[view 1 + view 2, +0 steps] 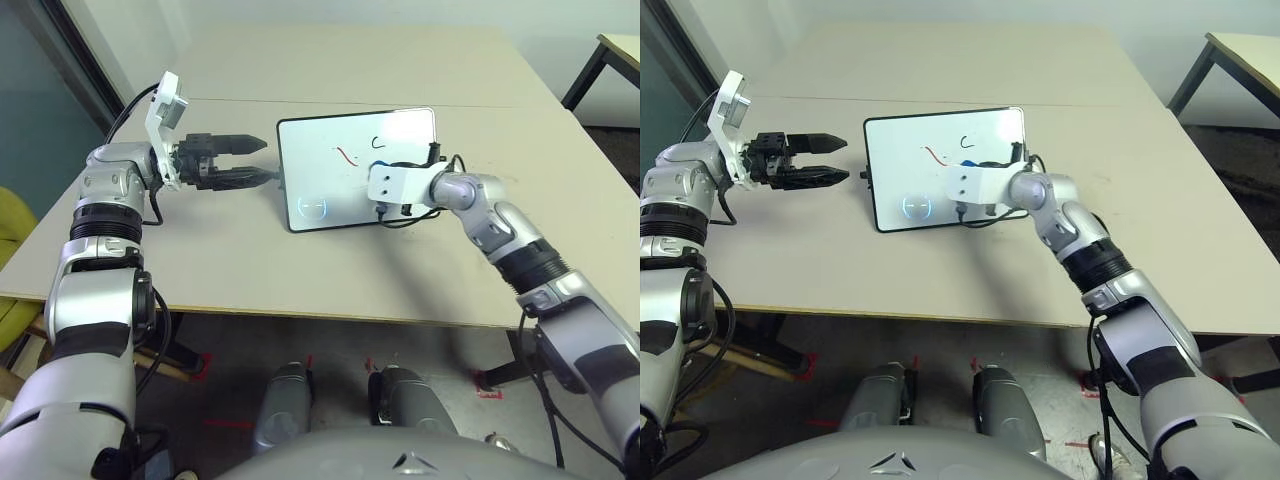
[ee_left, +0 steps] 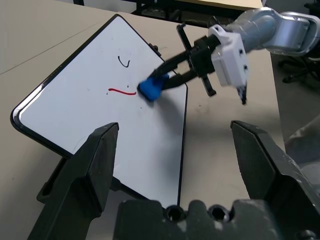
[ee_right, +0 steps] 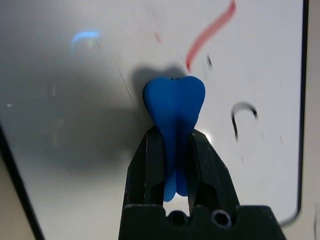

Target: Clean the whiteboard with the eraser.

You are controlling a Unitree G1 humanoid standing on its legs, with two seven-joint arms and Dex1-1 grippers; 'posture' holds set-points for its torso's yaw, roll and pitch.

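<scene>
The whiteboard point(image 1: 320, 150) stands tilted in the middle of the table, black-framed, with a red stroke point(image 1: 346, 157) and a small black mark point(image 1: 377, 142) on it. My right gripper point(image 2: 164, 80) reaches over the board from its right side, shut on the blue eraser point(image 2: 150, 89). The eraser point(image 3: 174, 106) presses on the white surface at the lower end of the red stroke point(image 3: 210, 32), squeezed between the two black fingers point(image 3: 150, 165). My left gripper point(image 1: 255, 160) hovers just left of the board's left edge. It points at the board, open and with nothing in it.
The beige table point(image 1: 250, 270) has its front edge near me and bare room all around the board. A second table point(image 1: 620, 50) stands at the far right. A yellow seat point(image 1: 12, 235) shows off the table's left side.
</scene>
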